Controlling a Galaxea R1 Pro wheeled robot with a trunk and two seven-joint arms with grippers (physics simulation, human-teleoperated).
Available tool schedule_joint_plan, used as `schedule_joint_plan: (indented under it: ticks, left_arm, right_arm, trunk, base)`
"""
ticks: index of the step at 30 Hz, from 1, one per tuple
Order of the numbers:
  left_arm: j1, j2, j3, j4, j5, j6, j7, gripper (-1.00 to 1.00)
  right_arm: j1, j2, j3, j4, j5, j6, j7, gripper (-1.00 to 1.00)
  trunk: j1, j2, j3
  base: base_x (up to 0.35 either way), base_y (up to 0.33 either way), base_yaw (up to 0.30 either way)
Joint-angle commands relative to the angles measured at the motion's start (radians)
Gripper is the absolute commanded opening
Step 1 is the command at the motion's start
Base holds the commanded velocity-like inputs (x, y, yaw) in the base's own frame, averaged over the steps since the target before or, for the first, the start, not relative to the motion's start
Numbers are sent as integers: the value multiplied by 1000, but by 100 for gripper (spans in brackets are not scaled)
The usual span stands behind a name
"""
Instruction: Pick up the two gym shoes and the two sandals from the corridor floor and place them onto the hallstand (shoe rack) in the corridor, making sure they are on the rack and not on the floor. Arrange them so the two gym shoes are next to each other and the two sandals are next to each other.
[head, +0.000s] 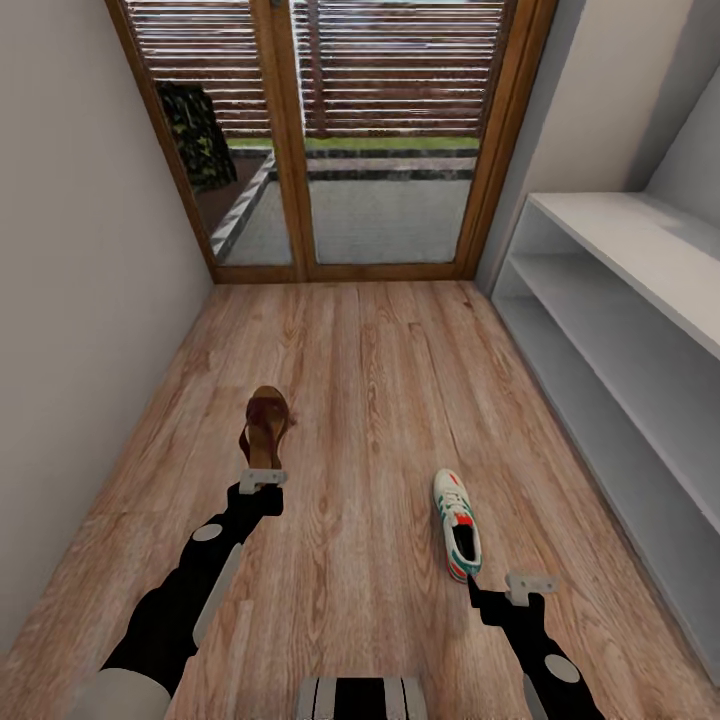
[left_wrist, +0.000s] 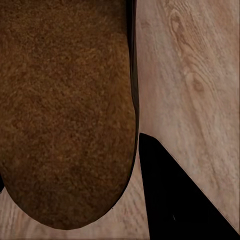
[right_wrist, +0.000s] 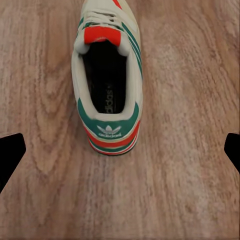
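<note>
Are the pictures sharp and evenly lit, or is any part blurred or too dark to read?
Head view: even soft light, sharp; shoes cast little shadow. Left wrist view: the sandal is so close its footbed looks grainy and soft. Right wrist view: clear; the gym shoe logo is readable, the fingers plain black.

Both arms extended forward and down, black links with grey joint caps. Left arm reaches further out — left gripper (head: 262, 482) at its tip, pale grey mount on top; jaw state unclear, one dark finger (left_wrist: 175, 200) seen in the left wrist view. Right gripper (head: 500, 595) lower and nearer the trunk — fingers (right_wrist: 10, 152) spread wide apart, nothing between them.
</note>
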Motion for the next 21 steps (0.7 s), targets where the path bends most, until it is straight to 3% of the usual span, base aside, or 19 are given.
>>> schedule_joint_plan:
  ticks: [1, 17, 21]
  left_arm:
    - [0, 0, 0, -2, 6, 6, -2, -100]
    - [0, -1, -1, -3, 6, -3, -2, -100]
    - [0, -1, -10, -6, 6, -63, -2, -100]
  right_arm:
    - [0, 0, 0, -1, 1, 2, 1, 100]
    - [0, 0, 1, -1, 5, 2, 1, 100]
    - [0, 0, 1, -1, 5, 2, 1, 100]
  trunk:
    - [0, -1, -6]
    - [7, -4, -94]
    - [8, -5, -104]
  base:
    - [0, 0, 0]
    - [0, 0, 0]
    - [0, 0, 0]
